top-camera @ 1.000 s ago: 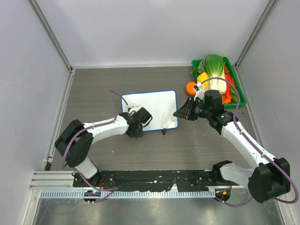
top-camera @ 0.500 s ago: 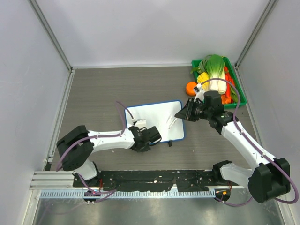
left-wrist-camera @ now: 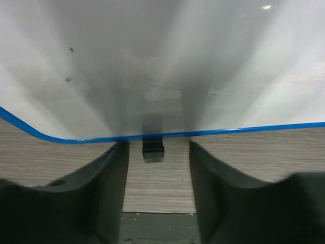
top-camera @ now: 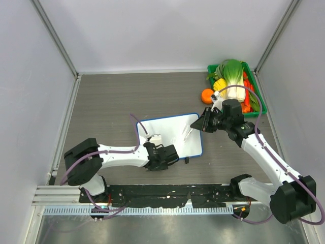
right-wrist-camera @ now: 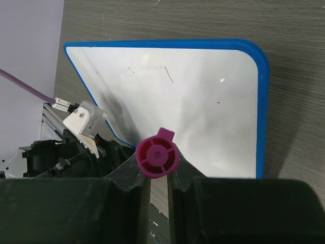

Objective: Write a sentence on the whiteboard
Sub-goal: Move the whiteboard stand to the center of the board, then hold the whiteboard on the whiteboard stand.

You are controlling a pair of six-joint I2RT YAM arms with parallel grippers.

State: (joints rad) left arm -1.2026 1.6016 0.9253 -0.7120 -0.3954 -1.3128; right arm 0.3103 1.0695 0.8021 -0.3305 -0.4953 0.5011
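Whiteboard (top-camera: 170,133): lies flat on the desk (top-camera: 111,96), turned a little askew, in the middle ground between the two arms, where both can reach it.
Sentence: none yet. I see no pink writing on the white face, only a few faint specks and scratches.
Left pincer (top-camera: 170,151): low at the board's near edge, jaws parted. The wrist view shows its fingers (left-wrist-camera: 114,170) on either side of the black foot at the blue rim, gripping nothing.
Black foot (left-wrist-camera: 153,150): sits under the rim, midway between those fingers and touched by neither. By my reading, the pincer is there to steady or nudge the board rather than lift it.
Right pincer (top-camera: 201,122): closed tight on the marker (right-wrist-camera: 156,156), whose magenta end is wedged between the fingers.
Marker: slants down and leftward over the board's right part. Held this way, its far end points at the writing surface. I cannot tell whether the tip touches.
Green basket (top-camera: 261,99): holds vegetables in the far right corner, with an orange fruit (top-camera: 206,95) just beside it. Both are well apart from the board and out of the writing path.
Step in hand: I judge the board is being set in place and the pen is poised. The writing itself is not begun.
Watch for: with the left jaws slack, the board may slide once the pen presses on it.
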